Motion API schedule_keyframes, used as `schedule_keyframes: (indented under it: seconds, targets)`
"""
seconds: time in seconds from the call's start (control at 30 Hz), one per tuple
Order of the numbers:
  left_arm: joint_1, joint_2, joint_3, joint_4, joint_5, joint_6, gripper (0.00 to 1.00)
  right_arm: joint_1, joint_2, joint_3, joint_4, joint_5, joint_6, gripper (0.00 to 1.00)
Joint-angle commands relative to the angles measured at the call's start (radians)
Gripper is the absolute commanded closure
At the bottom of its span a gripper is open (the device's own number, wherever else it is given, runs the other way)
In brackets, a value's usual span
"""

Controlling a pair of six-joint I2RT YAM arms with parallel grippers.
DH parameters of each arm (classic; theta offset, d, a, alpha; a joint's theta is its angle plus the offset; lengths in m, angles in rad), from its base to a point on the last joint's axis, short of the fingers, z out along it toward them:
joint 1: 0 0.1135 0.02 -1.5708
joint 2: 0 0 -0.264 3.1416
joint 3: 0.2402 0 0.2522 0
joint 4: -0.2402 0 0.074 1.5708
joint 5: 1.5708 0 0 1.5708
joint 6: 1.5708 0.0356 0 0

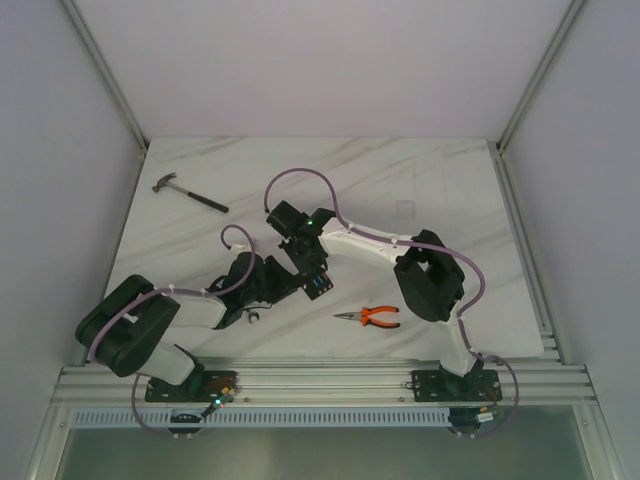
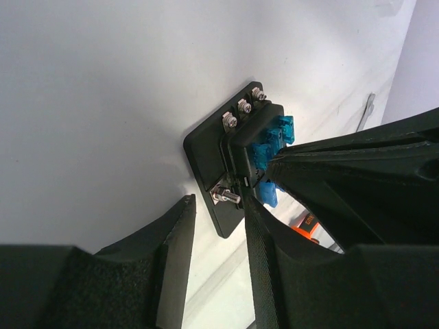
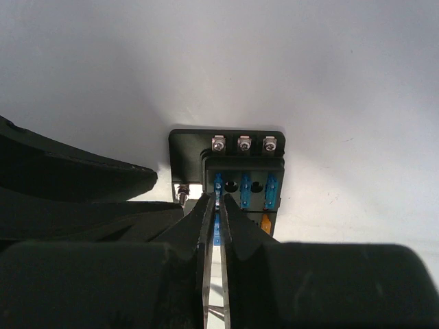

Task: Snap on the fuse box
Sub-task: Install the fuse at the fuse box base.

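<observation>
The fuse box is a small black square with blue fuses, lying flat on the marble table where both arms meet. In the right wrist view the fuse box shows three screws along its far edge and an orange fuse. My right gripper is nearly shut, pinching a blue fuse in the left column. In the left wrist view my left gripper stands open around the near corner of the fuse box. Its right finger touches the box; the left finger is apart from it.
Orange-handled pliers lie just right of the box, toward the front edge. A hammer rests at the far left of the table. White walls and a metal frame close in the table on three sides.
</observation>
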Motion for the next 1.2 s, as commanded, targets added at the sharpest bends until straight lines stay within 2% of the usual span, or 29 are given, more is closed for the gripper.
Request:
schedule_keyframes:
  seconds: [0.0, 0.7, 0.97, 1.17]
  targets:
    - [-0.004, 0.029, 0.023, -0.005, 0.012, 0.001, 0.57, -0.005, -0.001, -0.018, 0.003, -0.005, 0.0, 0.88]
    - [-0.004, 0.089, 0.028, 0.013, 0.019, -0.012, 0.7, 0.001, 0.077, -0.029, -0.052, -0.03, -0.023, 1.0]
    - [-0.003, 0.089, 0.023, 0.01, 0.012, -0.017, 0.73, 0.004, 0.073, -0.062, -0.069, -0.025, -0.035, 1.0]
    - [-0.003, 0.085, 0.019, 0.009, 0.011, -0.021, 0.74, 0.003, 0.134, -0.041, -0.063, 0.005, -0.038, 1.0]
